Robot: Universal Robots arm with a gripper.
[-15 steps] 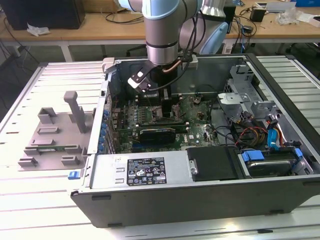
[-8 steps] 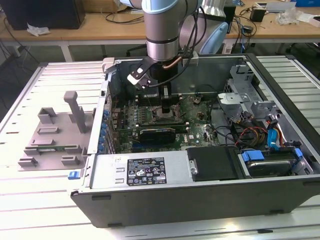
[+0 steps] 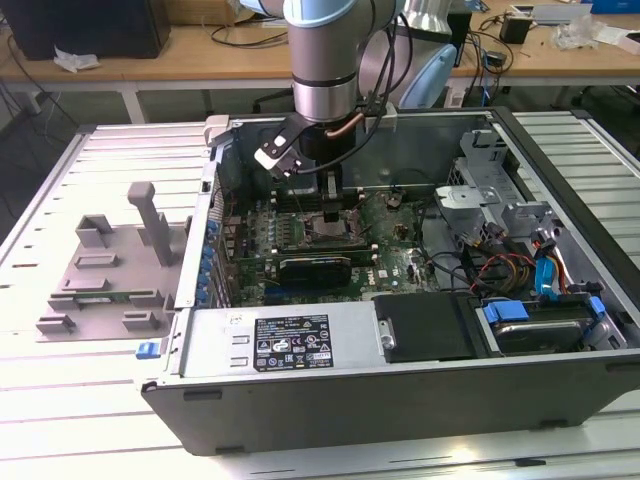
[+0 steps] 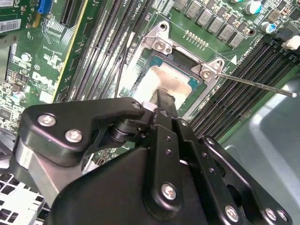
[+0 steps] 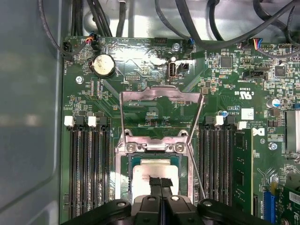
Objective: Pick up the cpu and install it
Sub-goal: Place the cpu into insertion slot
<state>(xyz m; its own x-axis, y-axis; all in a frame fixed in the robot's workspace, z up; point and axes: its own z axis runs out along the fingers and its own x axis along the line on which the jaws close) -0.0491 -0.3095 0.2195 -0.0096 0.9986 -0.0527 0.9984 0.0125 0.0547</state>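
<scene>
I see my gripper (image 5: 159,179) with its fingers pressed together and nothing between them, tips down at the top of the cpu (image 5: 145,171). The cpu lies flat in the motherboard (image 5: 140,61) socket (image 5: 125,174), whose retention frame (image 5: 161,93) stands swung open.

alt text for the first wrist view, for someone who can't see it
The gripper, fingertips closed together, sits over the silver cpu lying in its socket on a green motherboard. The socket's metal load plate stands hinged open beyond it, with black memory slots on both sides.
</scene>
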